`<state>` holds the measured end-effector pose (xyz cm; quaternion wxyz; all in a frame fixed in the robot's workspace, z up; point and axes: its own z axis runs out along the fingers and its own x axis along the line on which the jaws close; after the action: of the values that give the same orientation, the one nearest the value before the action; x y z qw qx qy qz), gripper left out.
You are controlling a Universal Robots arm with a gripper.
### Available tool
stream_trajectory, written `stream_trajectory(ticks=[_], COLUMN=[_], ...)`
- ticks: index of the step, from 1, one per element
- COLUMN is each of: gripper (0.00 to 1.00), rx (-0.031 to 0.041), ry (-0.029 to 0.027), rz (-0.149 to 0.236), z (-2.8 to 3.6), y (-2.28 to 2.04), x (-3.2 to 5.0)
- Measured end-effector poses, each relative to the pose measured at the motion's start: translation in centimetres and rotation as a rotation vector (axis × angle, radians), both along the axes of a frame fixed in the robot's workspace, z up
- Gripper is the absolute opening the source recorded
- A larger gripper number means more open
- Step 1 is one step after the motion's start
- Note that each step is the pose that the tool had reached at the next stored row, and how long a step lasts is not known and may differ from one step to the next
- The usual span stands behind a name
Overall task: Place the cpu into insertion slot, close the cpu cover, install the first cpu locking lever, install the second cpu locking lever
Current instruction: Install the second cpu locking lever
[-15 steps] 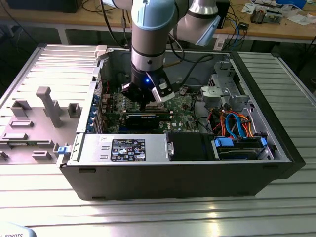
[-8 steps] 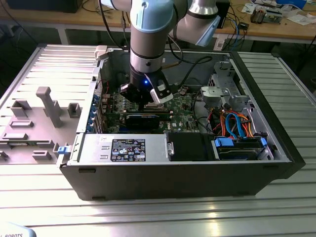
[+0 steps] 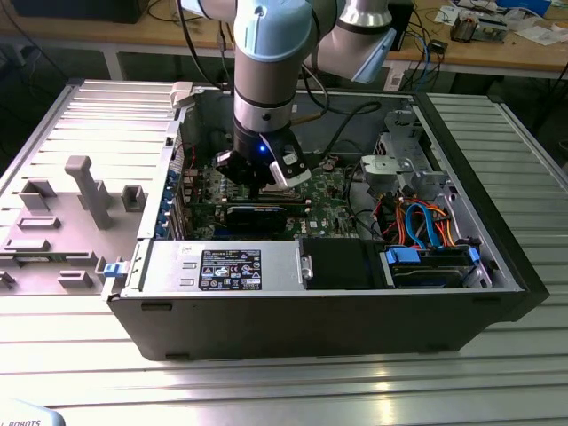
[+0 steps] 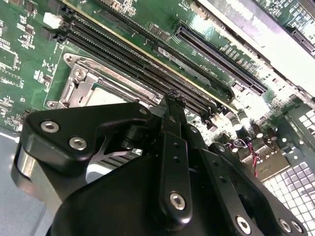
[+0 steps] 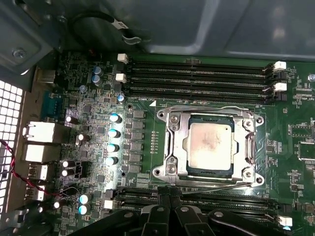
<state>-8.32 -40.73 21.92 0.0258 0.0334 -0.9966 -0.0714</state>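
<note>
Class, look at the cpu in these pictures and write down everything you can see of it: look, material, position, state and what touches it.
The cpu is a flat square chip with a dull silver-grey metal top, faintly smudged. In the first wrist view it lies level in the socket on the green motherboard, below the memory slots. The cpu cover, a silvery metal frame, lies down around it, its cut-out leaving the chip's top bare. The gripper hangs beside the socket's edge, not touching the chip.

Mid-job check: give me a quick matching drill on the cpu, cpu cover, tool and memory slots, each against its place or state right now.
1. cpu
2. cpu cover
3. tool
4. memory slots

a. black rows alongside the socket
b. silver frame down around the chip
c. seated in the socket, grey top showing
d. fingers together at the socket's edge

Pairs: 1-c, 2-b, 3-d, 4-a
</note>
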Motion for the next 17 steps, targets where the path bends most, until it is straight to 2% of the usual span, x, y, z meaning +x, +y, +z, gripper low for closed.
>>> stream_trajectory(ticks=[11, 17], gripper=[0.11, 0.11], rx=[0.0014, 0.0107], ry=[0.0001, 0.0001], rz=[0.0, 0.0], z=[-0.41, -0.84], y=[-0.03, -0.02], x=[-0.43, -0.46])
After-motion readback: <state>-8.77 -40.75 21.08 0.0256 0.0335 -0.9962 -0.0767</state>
